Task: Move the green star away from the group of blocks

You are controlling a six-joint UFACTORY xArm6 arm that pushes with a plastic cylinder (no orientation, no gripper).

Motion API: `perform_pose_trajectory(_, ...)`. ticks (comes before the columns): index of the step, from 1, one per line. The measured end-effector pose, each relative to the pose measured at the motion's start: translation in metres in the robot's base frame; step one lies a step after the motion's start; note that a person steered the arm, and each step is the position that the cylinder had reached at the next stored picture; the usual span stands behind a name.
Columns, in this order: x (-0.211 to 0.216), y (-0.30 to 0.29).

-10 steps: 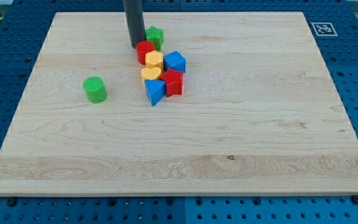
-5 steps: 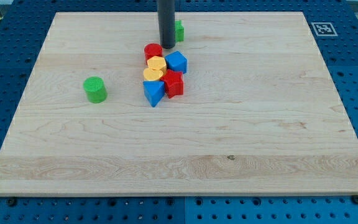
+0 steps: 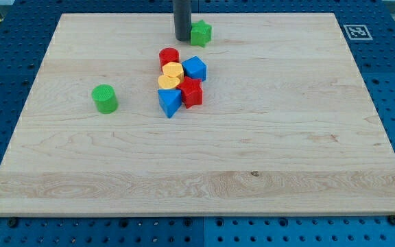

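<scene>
Camera view: the rod's tip (image 3: pixel 182 38) rests on the wooden surface (image 3: pixel 286 137) near the view's top, just left of the green star (image 3: pixel 200 32). The tool is a plain rod without jaws. The star sits apart from the cluster below: red cylinder (image 3: pixel 169 56), yellow blocks (image 3: pixel 171 75), blue cube (image 3: pixel 195 68), red block (image 3: pixel 192 91), blue wedge (image 3: pixel 169 101). A green cylinder (image 3: pixel 105 98) stands alone left.

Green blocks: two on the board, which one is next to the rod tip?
The green star at the view's top, just right of my tip. The green cylinder sits alone far off at the view's left.
</scene>
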State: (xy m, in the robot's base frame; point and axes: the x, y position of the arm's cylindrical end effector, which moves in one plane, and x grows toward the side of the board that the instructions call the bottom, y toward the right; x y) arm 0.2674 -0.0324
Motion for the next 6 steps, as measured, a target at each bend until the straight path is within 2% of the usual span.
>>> perform_pose_trajectory(1, 0.022, -0.003)
perform_pose_trajectory(6, 0.045, -0.008)
